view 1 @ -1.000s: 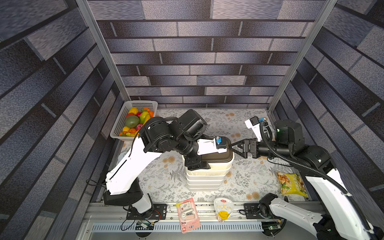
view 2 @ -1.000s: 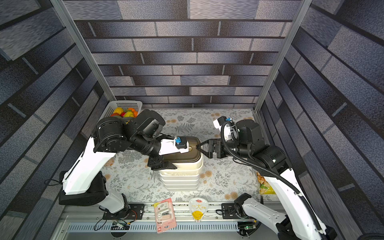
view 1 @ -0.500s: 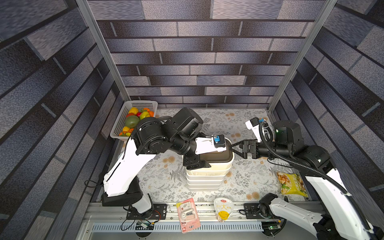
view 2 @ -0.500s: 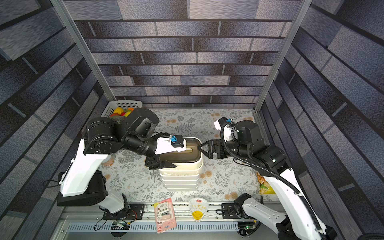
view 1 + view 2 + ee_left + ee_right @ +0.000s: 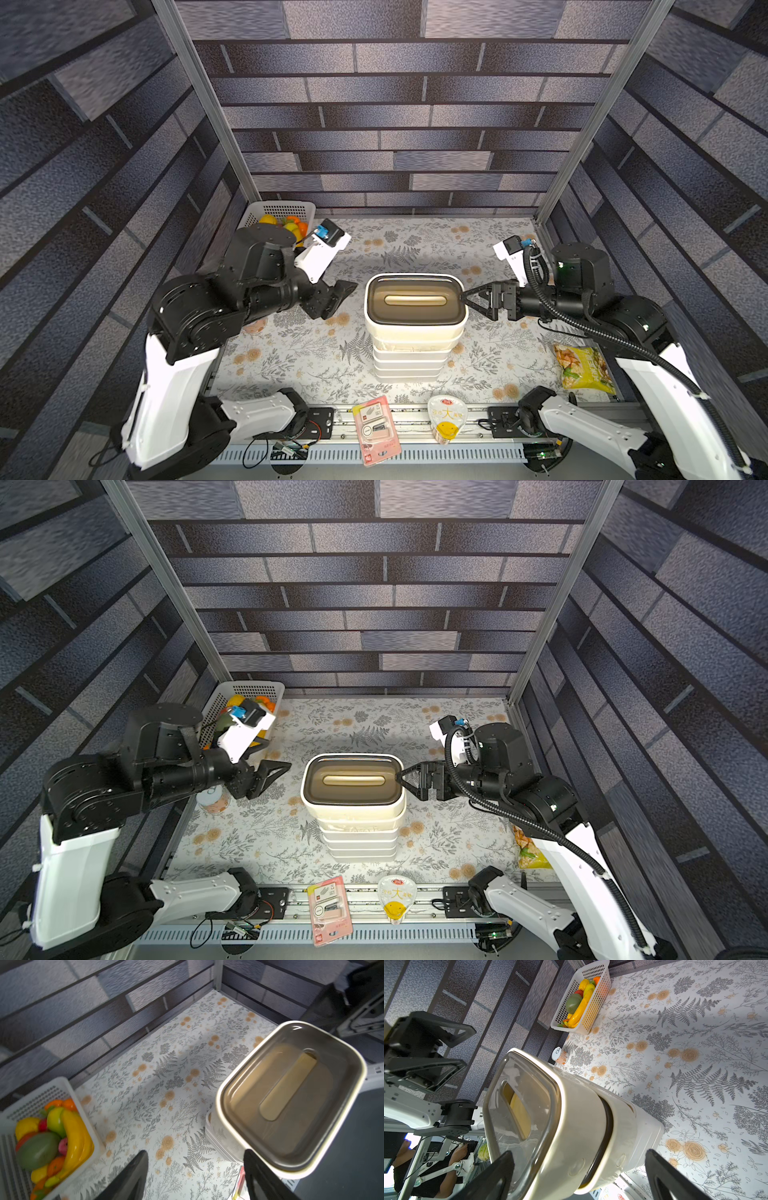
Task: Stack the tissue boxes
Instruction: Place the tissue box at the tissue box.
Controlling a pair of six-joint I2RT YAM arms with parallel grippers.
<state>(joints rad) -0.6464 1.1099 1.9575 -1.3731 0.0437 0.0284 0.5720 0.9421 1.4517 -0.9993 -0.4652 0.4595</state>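
Top views both show the tissue boxes (image 5: 411, 353) stacked mid-worktop (image 5: 291, 361), stacking seemingly done: left gripper (image 5: 343, 300) jaws apart, empty; right gripper (image 5: 463, 298) jaws wide, ungripping, astride one end of the top box (image 5: 413, 300), needing a nudge-free retreat.

The tall stack of tissue boxes (image 5: 411, 332) stands in the middle of the tabletop (image 5: 415, 245) and blocks any straight pass across. The right hand (image 5: 467, 299), fingers spread, is close at the stack's end, while the left hand (image 5: 338, 299) hangs spread with bare tabletop between it and the stack. Behind the stack the way lies open to the back wall (image 5: 395, 124); the fruit basket (image 5: 276, 208) fills the far left corner, a small can (image 5: 212, 804) stands at the left edge, and a snack bag (image 5: 584, 368) lies at the right edge.
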